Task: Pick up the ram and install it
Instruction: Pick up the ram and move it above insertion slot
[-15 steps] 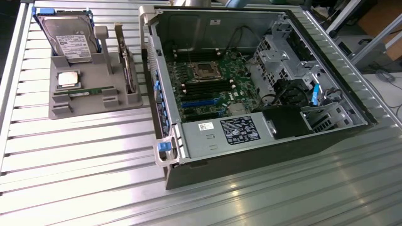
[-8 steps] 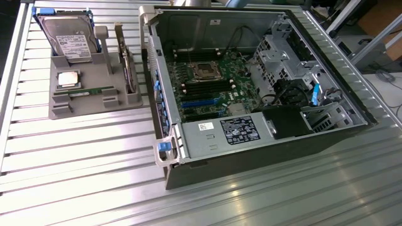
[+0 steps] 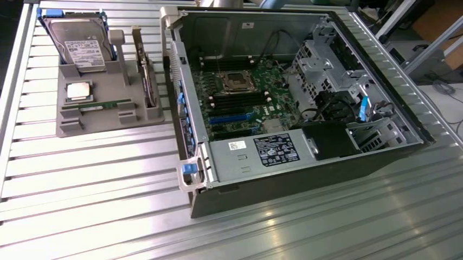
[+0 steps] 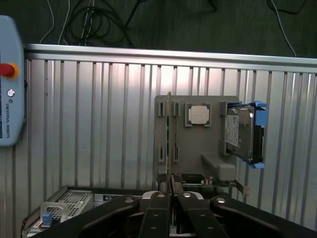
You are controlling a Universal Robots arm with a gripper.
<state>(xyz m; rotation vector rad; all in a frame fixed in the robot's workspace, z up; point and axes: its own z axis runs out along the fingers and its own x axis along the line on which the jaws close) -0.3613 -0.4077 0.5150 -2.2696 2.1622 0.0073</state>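
The ram [image 3: 98, 105] is a thin green stick standing on edge in the rear slot of a grey holder [image 3: 87, 125], at the exterior view's left. In the wrist view the ram [image 4: 174, 131] is a narrow green strip on the same holder [image 4: 163, 148], far beyond my gripper [image 4: 170, 194]. The gripper's black fingers [image 4: 157, 201] are pressed together with nothing between them. The open computer case [image 3: 289, 179] lies at the exterior view's right, with black memory slots [image 3: 233, 99] on its motherboard.
The holder also carries a hard drive [image 3: 81, 40], a square silver processor chip [image 3: 78, 91] and an upright card [image 3: 148, 81]. In the wrist view a teach pendant [image 4: 10, 79] lies on the ribbed metal table [image 4: 99, 124]. The power supply [image 3: 268, 151] fills the case's near end.
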